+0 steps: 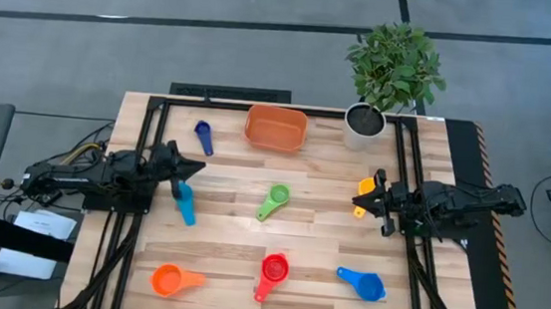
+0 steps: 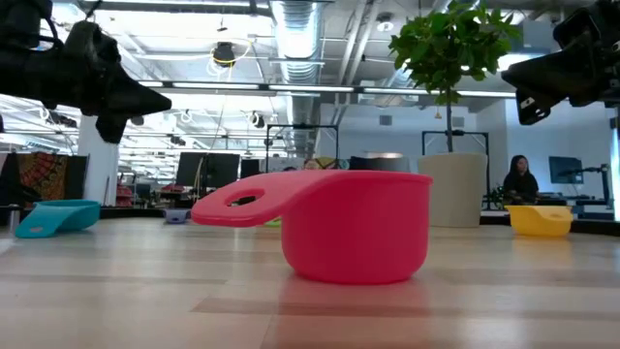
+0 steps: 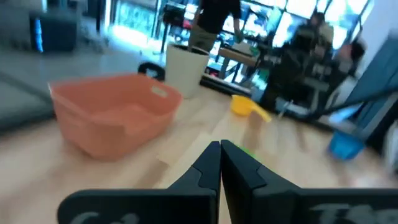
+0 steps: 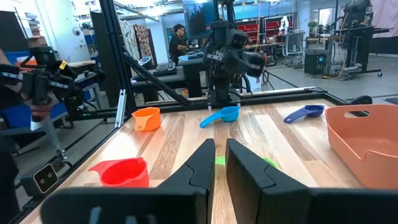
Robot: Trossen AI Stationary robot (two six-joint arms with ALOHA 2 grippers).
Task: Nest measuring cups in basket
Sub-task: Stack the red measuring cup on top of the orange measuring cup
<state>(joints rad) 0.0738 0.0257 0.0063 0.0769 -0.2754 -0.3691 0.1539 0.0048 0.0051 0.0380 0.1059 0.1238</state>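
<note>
- Cups lie scattered over the desk; basket (image 1: 276, 128) sits empty at the far edge.
- My left pincer (image 1: 190, 170), pressed together, hovers above the light blue cup (image 1: 185, 205).
- My right pincer (image 1: 376, 195), nearly closed and empty, hangs beside the yellow cup (image 1: 364, 189).
- I should spread wide, drop squarely over one rim, then pinch.

Wooden table (image 1: 228, 240) carrying orange basket (image 1: 276, 128) at twelve o'clock, plant pot (image 1: 364, 124) at one, seven measuring cups (image 1: 272, 201) scattered around.

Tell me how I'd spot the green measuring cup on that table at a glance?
Start at the orange basket at the table's far edge, beside the potted plant. Come straight toward the table's middle: the green cup lies there alone, between the two arms. It is the only green one, and no other cup lies so central.
</note>
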